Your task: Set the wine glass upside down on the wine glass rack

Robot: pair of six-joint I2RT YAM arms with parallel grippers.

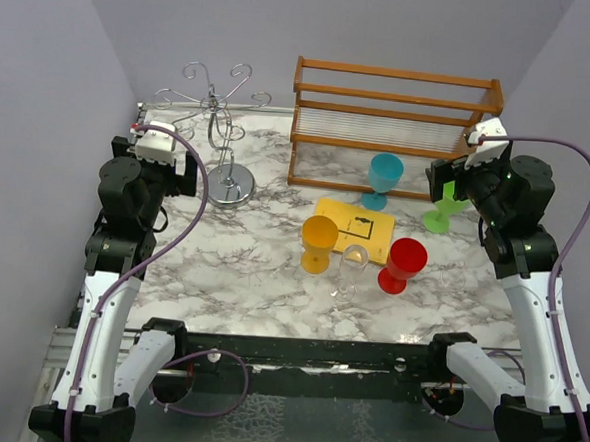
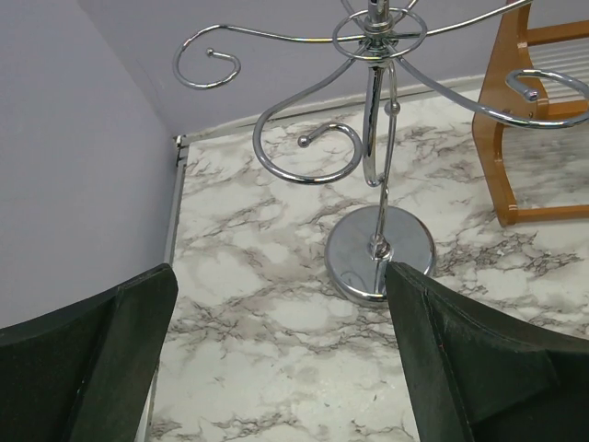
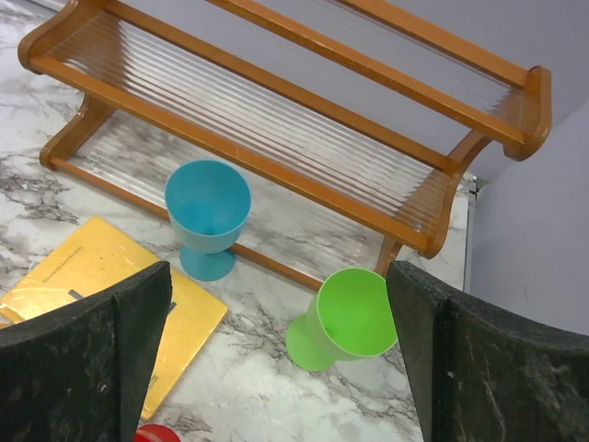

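The clear wine glass [image 1: 353, 268] stands upright mid-table, between an orange goblet [image 1: 319, 241] and a red goblet [image 1: 404, 264]; it shows in neither wrist view. The silver wire wine glass rack [image 1: 217, 111] stands at the back left on its round shiny base [image 1: 232, 184], with no glass on its arms. In the left wrist view the rack [image 2: 373, 110] is just ahead. My left gripper [image 1: 184, 177] [image 2: 281, 276] is open and empty, beside the base. My right gripper [image 1: 440, 178] [image 3: 278, 272] is open and empty above a green goblet [image 3: 345, 318].
An orange-brown wooden slatted shelf [image 1: 395, 117] [image 3: 294, 110] stands at the back right. A blue goblet [image 1: 384, 178] [image 3: 208, 216] and the green goblet [image 1: 443, 212] stand before it. A yellow card [image 1: 355, 230] [image 3: 83, 285] lies mid-table. Walls close the left, back and right.
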